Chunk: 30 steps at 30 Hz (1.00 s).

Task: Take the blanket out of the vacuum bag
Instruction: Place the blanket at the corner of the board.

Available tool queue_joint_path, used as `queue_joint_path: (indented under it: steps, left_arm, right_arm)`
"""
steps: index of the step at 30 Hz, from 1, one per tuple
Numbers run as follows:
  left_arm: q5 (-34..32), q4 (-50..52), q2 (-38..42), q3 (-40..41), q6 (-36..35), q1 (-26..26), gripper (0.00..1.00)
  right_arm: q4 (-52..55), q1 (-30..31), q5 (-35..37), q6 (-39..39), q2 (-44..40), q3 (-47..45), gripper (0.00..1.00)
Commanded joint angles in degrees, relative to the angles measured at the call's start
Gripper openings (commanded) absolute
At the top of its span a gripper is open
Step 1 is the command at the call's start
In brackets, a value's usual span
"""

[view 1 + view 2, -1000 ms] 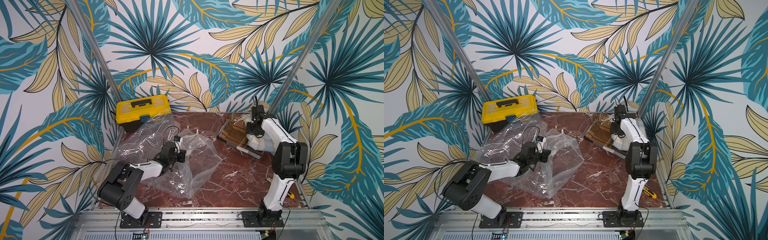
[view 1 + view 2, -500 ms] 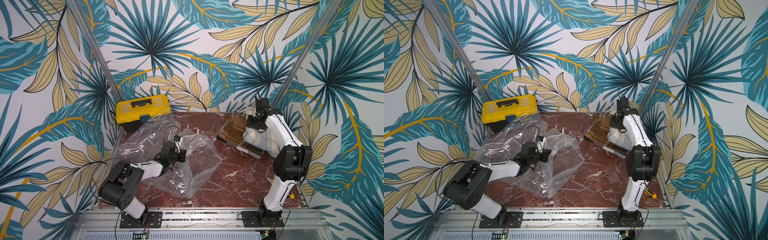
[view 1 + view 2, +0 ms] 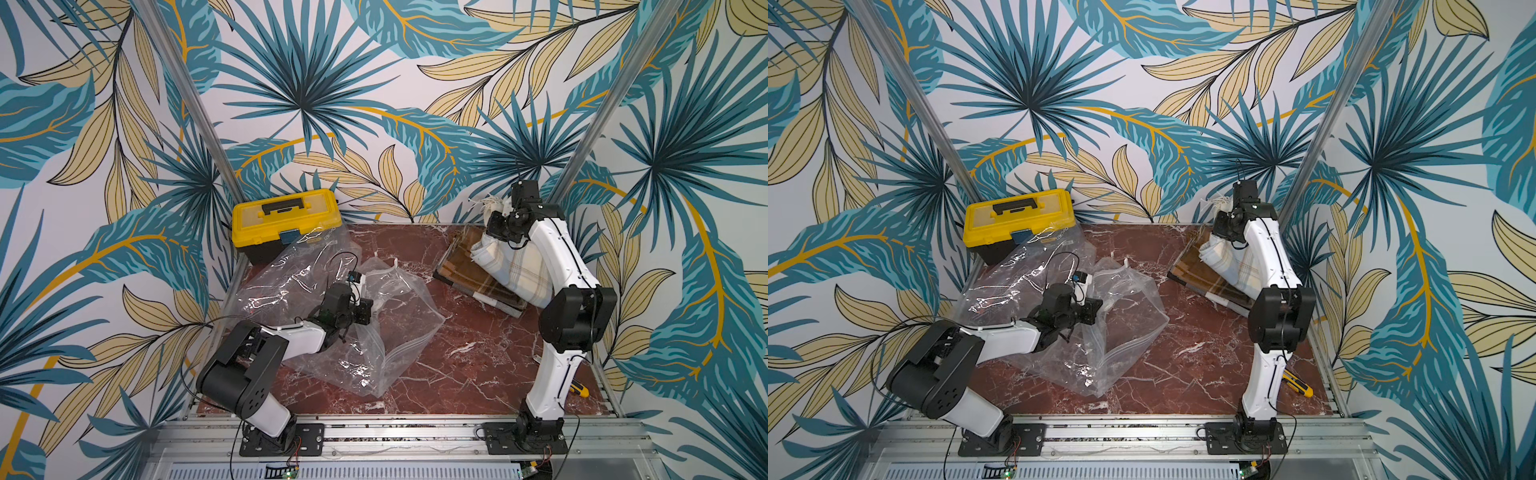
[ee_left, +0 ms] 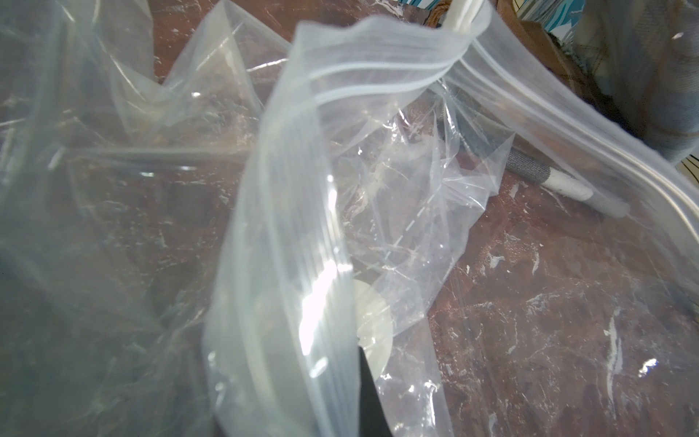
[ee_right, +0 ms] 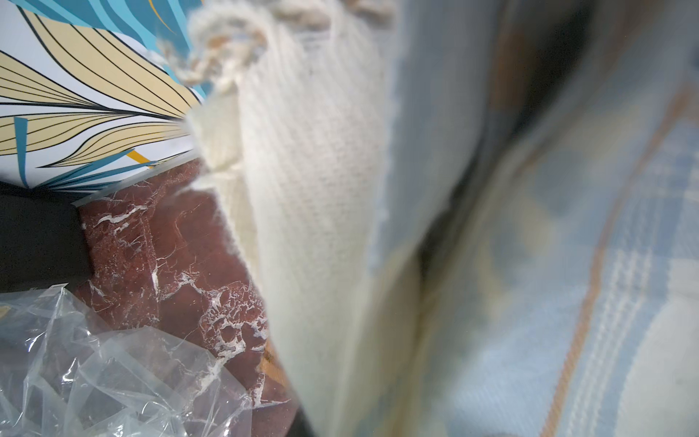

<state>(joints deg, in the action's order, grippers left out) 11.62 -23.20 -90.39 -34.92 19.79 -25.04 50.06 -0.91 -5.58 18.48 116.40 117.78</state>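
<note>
While the bag point(image 3: 399, 332) is anchored near left by the left gripper point(image 3: 365, 309), clamped on its zip edge, the blanket point(image 3: 519, 270), out of it, is lifted far right, pinched by the right gripper point(image 3: 505, 216).

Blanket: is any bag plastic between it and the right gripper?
Nothing visible. The right gripper is shut on the blanket, clear of the vacuum bag, which the left gripper pinches at its zip edge.

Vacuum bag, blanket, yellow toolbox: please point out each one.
vacuum bag point(image 3: 403, 316): in a top view, clear panel beside the zip edge.
blanket point(image 3: 519, 270): in a top view, pale plaid fold.
yellow toolbox point(image 3: 291, 221): in a top view, lid.
</note>
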Motion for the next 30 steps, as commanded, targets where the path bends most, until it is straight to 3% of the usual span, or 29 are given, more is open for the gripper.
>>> queue_joint_path:
  steps: [1,16,30]
  left_arm:
    - [0.1,1.0,-0.2,-1.2,-0.9,0.1,0.00]
    - [-0.1,1.7,-0.8,-1.6,-1.6,0.1,0.00]
    - [0.1,1.8,-1.1,-1.2,-1.7,0.3,0.00]
  right_arm:
    - [-0.9,1.8,-3.2,1.4,1.2,1.6,0.00]
    - [0.5,3.9,-1.0,4.2,9.2,12.4,0.00]
    - [-8.8,3.9,-1.3,8.2,13.3,3.7,0.00]
